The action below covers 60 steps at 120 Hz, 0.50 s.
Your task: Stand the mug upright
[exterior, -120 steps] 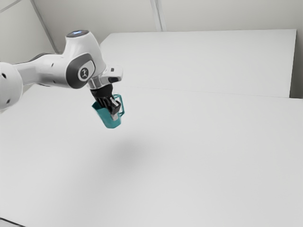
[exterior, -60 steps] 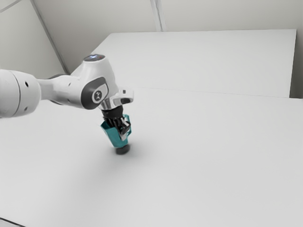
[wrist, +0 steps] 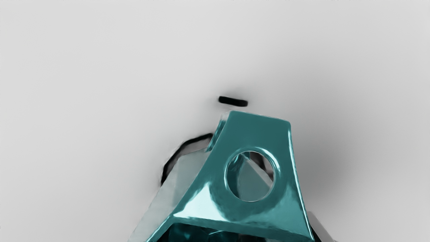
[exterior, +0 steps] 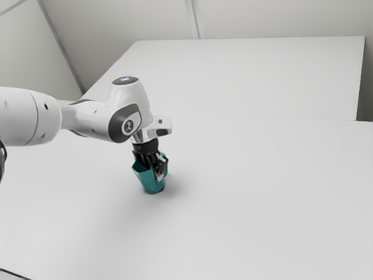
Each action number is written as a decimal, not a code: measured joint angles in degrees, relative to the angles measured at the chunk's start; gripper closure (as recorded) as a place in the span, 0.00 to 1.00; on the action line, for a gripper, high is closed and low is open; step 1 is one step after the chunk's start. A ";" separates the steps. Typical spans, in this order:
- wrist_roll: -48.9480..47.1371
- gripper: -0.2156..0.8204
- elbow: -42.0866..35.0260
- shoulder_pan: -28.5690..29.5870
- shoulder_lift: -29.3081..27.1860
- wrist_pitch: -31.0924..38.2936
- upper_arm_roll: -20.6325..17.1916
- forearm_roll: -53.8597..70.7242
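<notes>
In the exterior view the black gripper points down and is shut on the teal mug, one silvery fingertip lying against the mug's outside. The mug's mouth faces up, its body leaning slightly, with its base at the table surface or very close to it. From the wrist camera, the mug's handle, with a round hole through it, covers much of the gripper, whose dark parts show at the bottom edge. The handle hides most of the mug's body and the grasp.
A wide white table extends around the mug, with a soft shadow beside it. Pale walls stand behind the table. At the lower left corner of the exterior view runs a dark line.
My hand has come down with the mug held, moving toward the exterior view's right. The dark spot that lay below the mug half a second ago now meets its base.
</notes>
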 joint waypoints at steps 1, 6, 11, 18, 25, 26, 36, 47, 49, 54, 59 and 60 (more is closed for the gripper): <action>0.00 0.73 0.00 0.05 -0.10 -0.01 -0.11 -0.02; -0.02 0.64 0.00 0.01 -0.61 -0.07 -0.49 -0.10; -0.03 0.57 0.00 -0.10 -1.40 -0.24 -0.73 -0.17; -0.04 0.48 0.02 0.01 -2.76 -0.72 -1.21 -0.30; -0.04 0.42 0.16 -0.03 -4.68 -1.57 -1.59 -0.62; -0.04 0.41 0.20 -0.05 -4.94 -1.71 -1.62 -0.67; 0.02 0.34 0.79 -0.35 -7.02 -3.29 -1.77 -1.08; 0.11 0.30 4.98 -0.82 -7.44 -6.36 -1.71 -1.68; 0.12 0.29 6.26 -0.96 -7.35 -7.15 -1.64 -1.78; 0.16 0.27 9.22 -1.35 -7.01 -9.17 -1.42 -1.99; 0.19 0.26 12.21 -1.72 -6.34 -11.21 -1.15 -2.13; 0.20 0.26 12.93 -1.77 -6.09 -11.64 -1.11 -2.16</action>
